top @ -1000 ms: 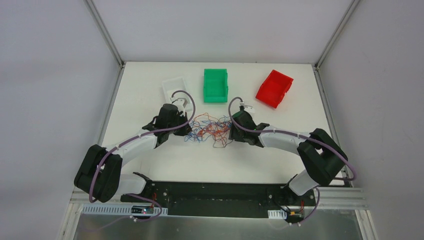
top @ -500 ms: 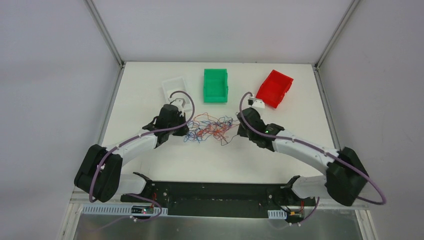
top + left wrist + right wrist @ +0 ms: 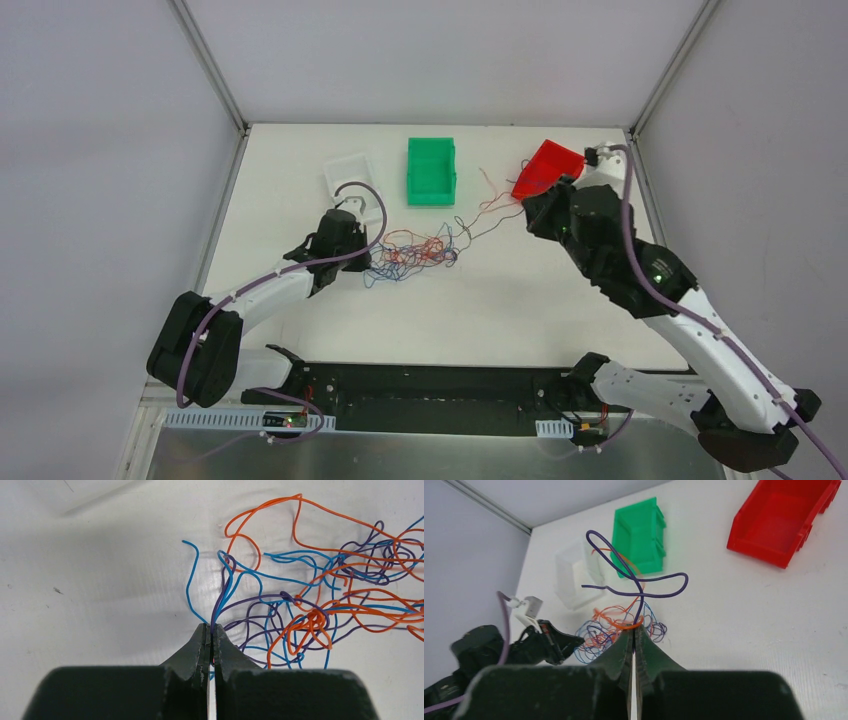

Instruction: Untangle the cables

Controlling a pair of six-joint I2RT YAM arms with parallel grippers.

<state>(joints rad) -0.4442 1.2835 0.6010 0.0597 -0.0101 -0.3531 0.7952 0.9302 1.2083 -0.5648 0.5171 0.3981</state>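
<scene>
Cables [image 3: 412, 254] knotted, left pincer [image 3: 211, 629] pinching strands

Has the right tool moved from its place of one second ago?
Yes. The right tool went rightward and farther back: from below the green bin to the near corner of the red bin, shut on cables.

No legible text, label, brand or number visible

Blue, orange and purple cables [image 3: 412, 254] lie tangled, strands stretching rightward.
</scene>
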